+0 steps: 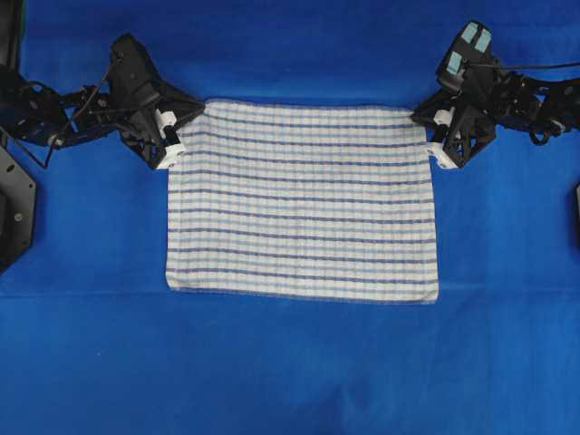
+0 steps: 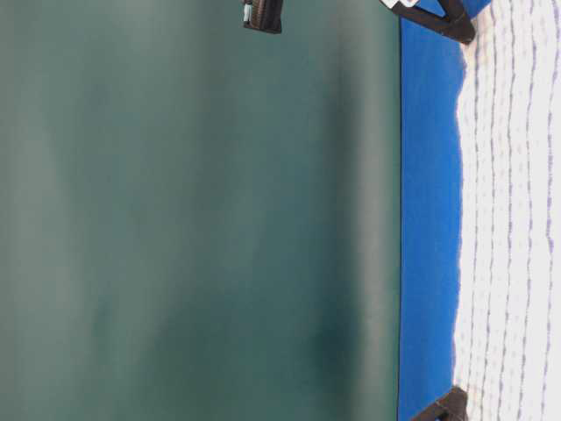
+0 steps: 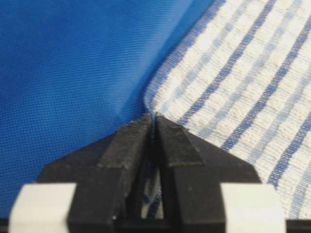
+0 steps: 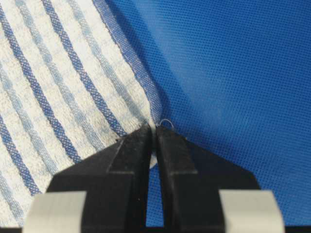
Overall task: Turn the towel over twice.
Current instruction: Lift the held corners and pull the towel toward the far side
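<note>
The towel (image 1: 302, 201), white with dark blue stripes and faint light-blue checks, lies flat and spread out on the blue table cover. My left gripper (image 1: 184, 134) is at its left edge, near the far left corner. In the left wrist view the left gripper (image 3: 154, 119) is shut, with the towel (image 3: 243, 82) hem pinched between its fingers. My right gripper (image 1: 429, 136) is at the right edge, near the far right corner. In the right wrist view the right gripper (image 4: 154, 127) is shut on a small fold of the towel (image 4: 63, 87) edge. The table-level view shows the towel (image 2: 517, 219) lying low on the table.
The blue table cover (image 1: 290, 362) reaches well past the towel on every side. Both arms come in from the far corners, left arm (image 1: 63, 109) and right arm (image 1: 526, 95). A black fixture (image 1: 14, 208) stands at the left edge of the table.
</note>
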Controlling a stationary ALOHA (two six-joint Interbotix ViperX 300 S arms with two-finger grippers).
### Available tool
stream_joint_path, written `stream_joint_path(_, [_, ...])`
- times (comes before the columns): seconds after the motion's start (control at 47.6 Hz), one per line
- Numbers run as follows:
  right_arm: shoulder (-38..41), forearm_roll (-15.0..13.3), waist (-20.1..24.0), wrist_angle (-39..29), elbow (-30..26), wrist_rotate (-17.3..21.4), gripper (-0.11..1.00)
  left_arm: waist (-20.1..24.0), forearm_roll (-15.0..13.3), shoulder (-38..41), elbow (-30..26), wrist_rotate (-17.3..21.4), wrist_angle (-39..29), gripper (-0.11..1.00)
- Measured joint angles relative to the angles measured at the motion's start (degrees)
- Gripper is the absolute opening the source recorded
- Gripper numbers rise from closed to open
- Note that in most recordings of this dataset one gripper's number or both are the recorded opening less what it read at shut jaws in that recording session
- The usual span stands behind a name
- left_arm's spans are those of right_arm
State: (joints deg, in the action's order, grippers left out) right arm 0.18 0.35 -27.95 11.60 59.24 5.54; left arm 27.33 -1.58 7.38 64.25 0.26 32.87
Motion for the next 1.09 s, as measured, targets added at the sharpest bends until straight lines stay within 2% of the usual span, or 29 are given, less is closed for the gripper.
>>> stream_joint_path(0.231, [-1.7, 2.0, -2.5, 1.4, 0.9, 0.4, 0.05, -0.4, 0.0, -2.5, 0.4, 0.4, -3.2, 0.03])
stream_joint_path(0.462, [-7.9, 3.6, -6.1, 1.5, 1.6, 0.4, 0.05, -0.1, 0.0, -11.8, -0.8, 0.6, -10.5, 0.03])
stream_joint_path(0.672, [-17.5, 3.6, -9.5, -0.5, 1.3, -0.2, 0.05, 1.5, 0.0, -23.8, -2.9, 0.6, -18.4, 0.03])
stream_joint_path(0.882, [-28.1, 2.7, -11.2, -6.1, -0.3, -0.4, 0.05, 3.3, 0.1, -33.1, -4.5, 0.6, -19.4, 0.03])
stream_joint_path(1.092, [-37.4, 1.8, -11.2, -10.6, -2.0, -0.4, 0.05, 3.9, 0.1, -37.4, -5.7, 0.6, -19.3, 0.03])
